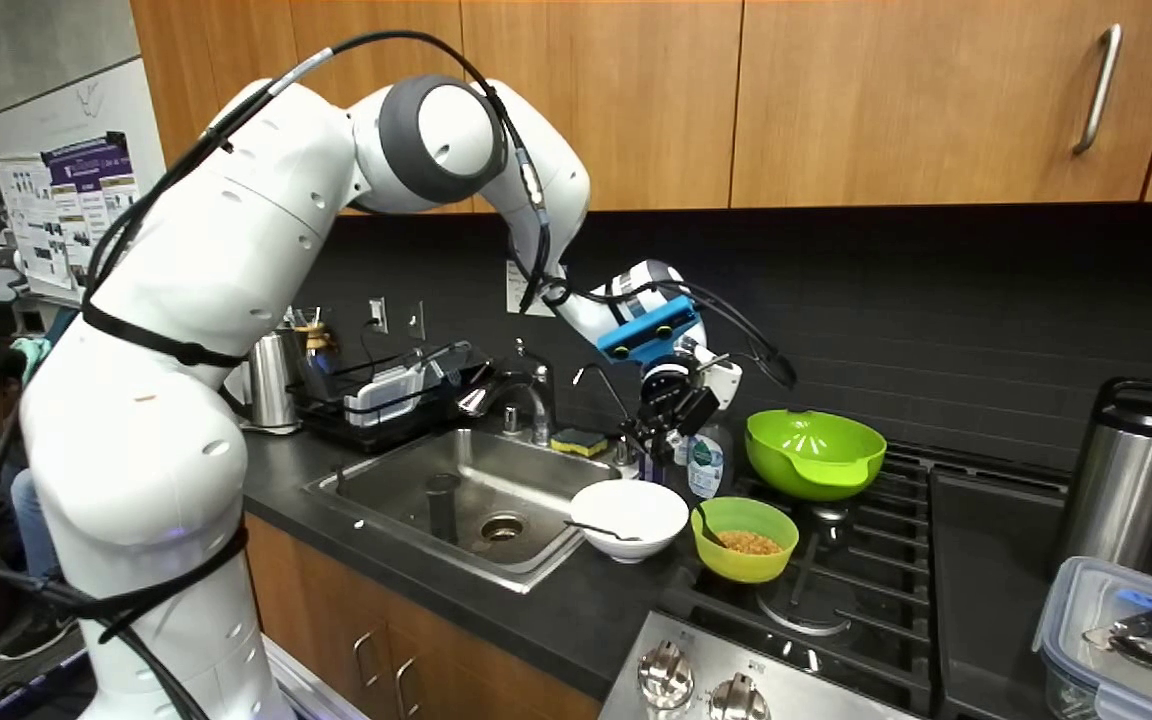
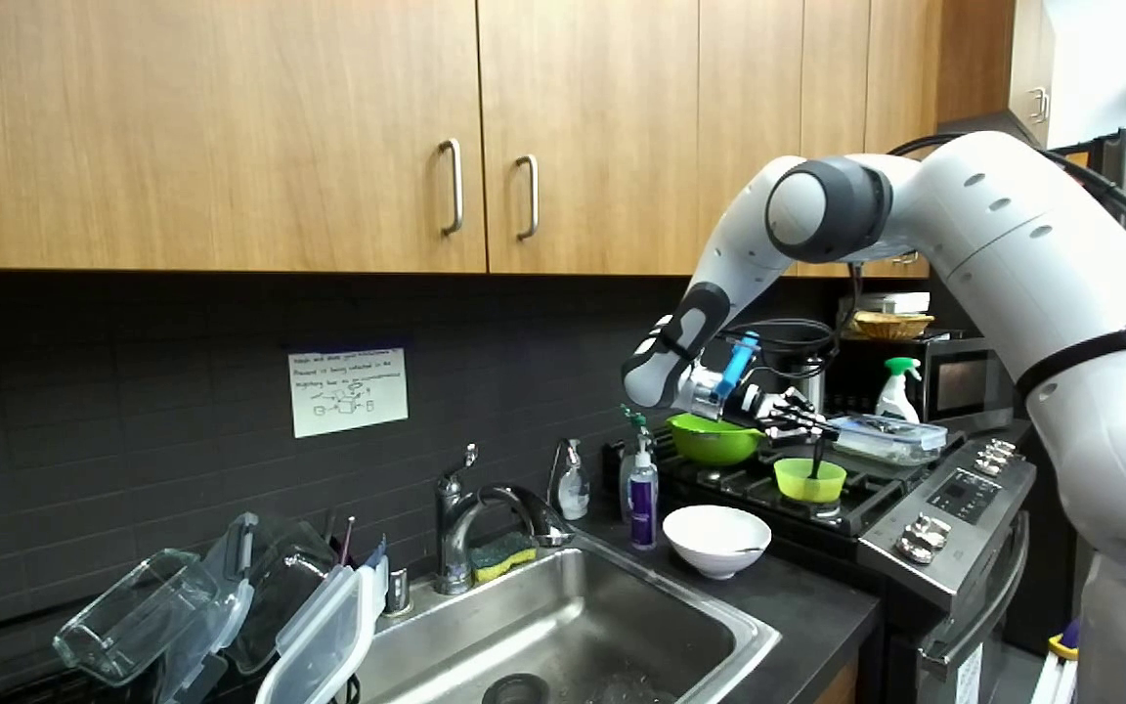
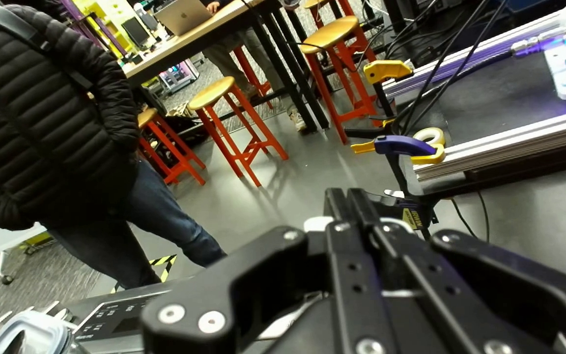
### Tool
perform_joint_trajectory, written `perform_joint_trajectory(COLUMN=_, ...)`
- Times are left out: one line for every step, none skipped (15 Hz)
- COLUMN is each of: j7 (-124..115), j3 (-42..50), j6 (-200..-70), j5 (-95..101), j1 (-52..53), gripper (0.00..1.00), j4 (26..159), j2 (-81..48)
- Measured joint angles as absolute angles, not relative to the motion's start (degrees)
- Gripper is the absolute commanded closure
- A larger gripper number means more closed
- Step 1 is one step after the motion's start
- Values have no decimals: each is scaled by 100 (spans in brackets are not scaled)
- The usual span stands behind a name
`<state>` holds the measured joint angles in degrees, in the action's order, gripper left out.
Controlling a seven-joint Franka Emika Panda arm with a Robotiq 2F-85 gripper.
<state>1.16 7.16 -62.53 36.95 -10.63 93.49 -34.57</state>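
My gripper [image 1: 648,438] hangs behind and above a white bowl [image 1: 629,512] by the sink in an exterior view. Its two black fingers lie almost together in the wrist view, where the gripper [image 3: 346,192] has nothing visible between the tips. A dark utensil [image 1: 604,530] leans over the white bowl's rim. Beside it, a small yellow-green bowl [image 2: 809,484] holds orange-brown grains, with a black spoon [image 1: 707,525] standing in it. Further back on the stove sits a larger green bowl [image 1: 816,460]. Pale patches behind the fingers in the wrist view are too hidden to identify.
A sink [image 1: 376,505] with faucet [image 2: 495,499] adjoins the counter. Soap bottles [image 2: 641,499] stand behind the white bowl. The stove grate [image 1: 876,590], steel thermos [image 1: 1131,480], lidded container [image 1: 1116,650] and dish rack lie around. A person [image 3: 52,113] stands ahead in the wrist view.
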Motion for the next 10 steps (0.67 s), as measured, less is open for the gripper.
perform_joint_trajectory(j7=103, j3=721, j6=-6254, j5=3701, j1=-1063, gripper=99, j4=9338, j2=-3460)
perform_joint_trajectory(j7=86, j3=726, j6=-6254, j5=3702, j1=-1063, gripper=99, j4=9322, j2=-3465)
perform_joint_trajectory(j7=72, j3=732, j6=-6254, j5=3704, j1=-1063, gripper=99, j4=9299, j2=-3475)
perform_joint_trajectory(j7=63, j3=739, j6=-6255, j5=3705, j1=-1063, gripper=99, j4=9279, j2=-3486)
perform_joint_trajectory(j7=55, j3=748, j6=-6255, j5=3706, j1=-1063, gripper=99, j4=9261, j2=-3500)
perform_joint_trajectory(j7=49, j3=759, j6=-6257, j5=3710, j1=-1063, gripper=99, j4=9245, j2=-3516)
perform_joint_trajectory(j7=44, j3=771, j6=-6258, j5=3711, j1=-1063, gripper=99, j4=9231, j2=-3531)
perform_joint_trajectory(j7=36, j3=783, j6=-6260, j5=3717, j1=-1063, gripper=99, j4=9220, j2=-3552)
perform_joint_trajectory(j7=19, j3=794, j6=-6263, j5=3732, j1=-1064, gripper=99, j4=9215, j2=-3575)
perform_joint_trajectory(j7=1, j3=802, j6=-6268, j5=3769, j1=-1065, gripper=99, j4=9215, j2=-3598)
